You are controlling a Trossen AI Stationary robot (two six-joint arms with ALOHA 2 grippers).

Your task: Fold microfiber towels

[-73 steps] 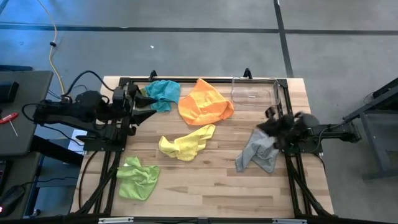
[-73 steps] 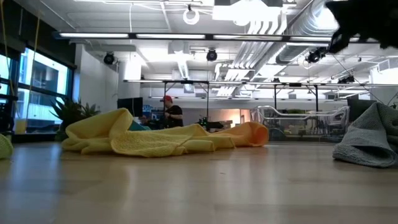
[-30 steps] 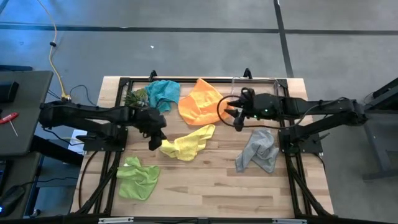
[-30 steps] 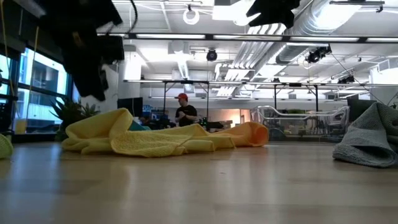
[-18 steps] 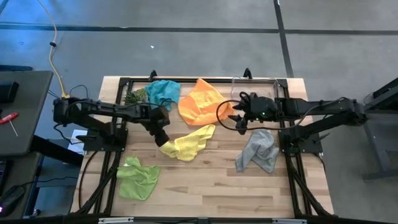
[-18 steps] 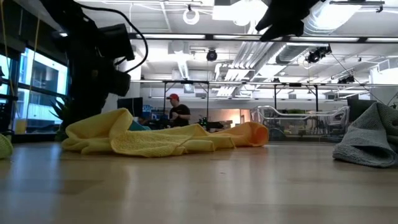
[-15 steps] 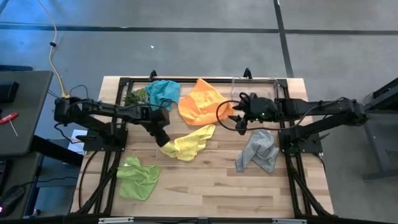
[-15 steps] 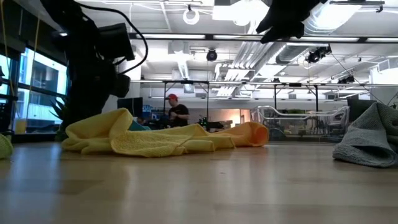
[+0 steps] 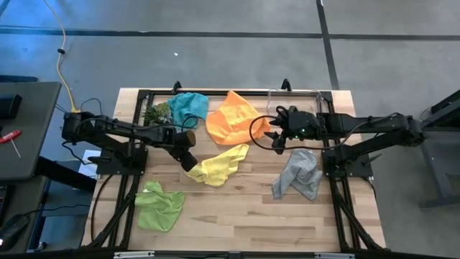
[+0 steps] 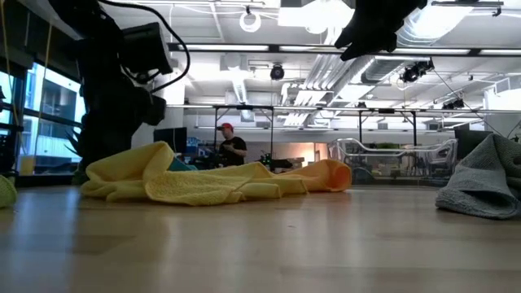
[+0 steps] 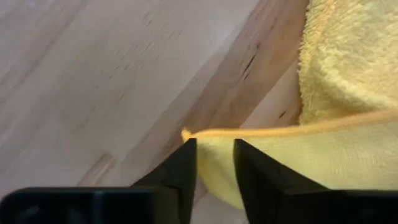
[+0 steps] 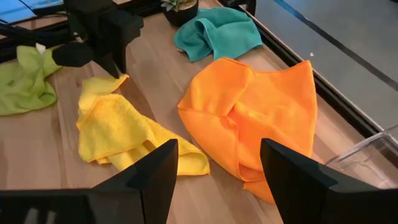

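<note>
Straddling the corner of the crumpled yellow microfiber towel (image 11: 323,155), the slightly parted, empty left gripper (image 11: 214,163) may pinch only the hem and slip; the right gripper (image 12: 214,163) hovers partly open, empty.

I note bare surface (image 9: 237,208) along the near edge, between the lime towel (image 9: 159,206) and grey towel (image 9: 299,175). The far side is crowded: teal towel (image 9: 188,108), orange towel (image 9: 236,119) and clear bin (image 9: 293,106) block passage there.
</note>
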